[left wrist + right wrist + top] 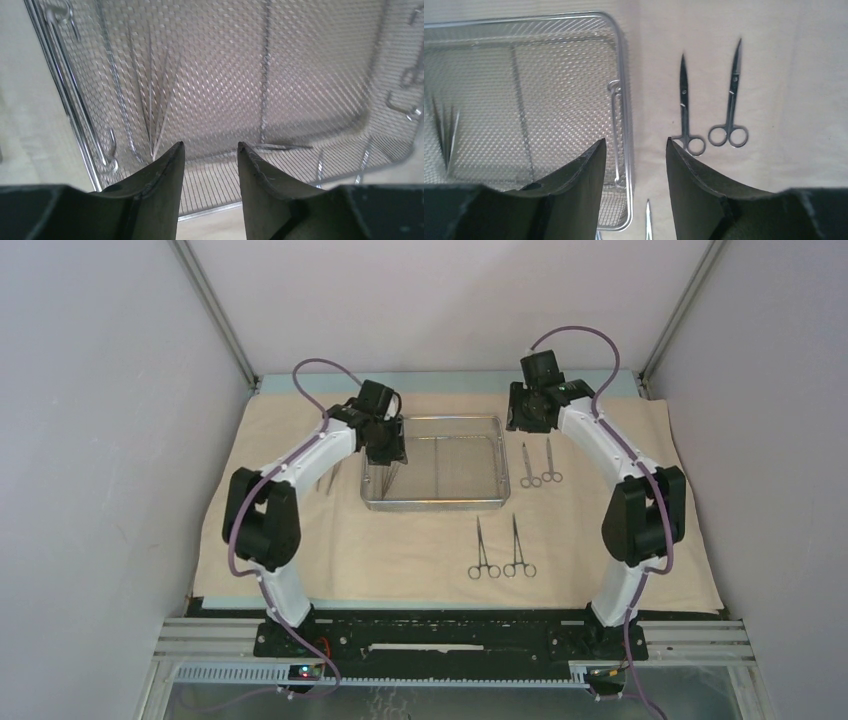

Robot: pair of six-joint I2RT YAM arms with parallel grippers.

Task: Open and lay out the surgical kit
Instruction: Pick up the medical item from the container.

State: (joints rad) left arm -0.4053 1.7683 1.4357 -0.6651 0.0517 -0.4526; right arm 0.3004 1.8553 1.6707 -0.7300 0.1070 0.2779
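Cloth (pixel 400 560) spreads across centre frame in the top view. Tray (pixel 435 505) sits on it, upper centre. Tweezers (pixel 383 478) lie inside the tray at its left end. Two scissors (pixel 526 468) lie side by side on the cloth just right of the tray. Two forceps (pixel 482 548) lie side by side below the tray's right half, apart from it.

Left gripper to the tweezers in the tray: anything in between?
Nothing visible. The left gripper hangs open over the tray, and the tweezers lie uncovered on its mesh floor just ahead of it, near the tray's left end.
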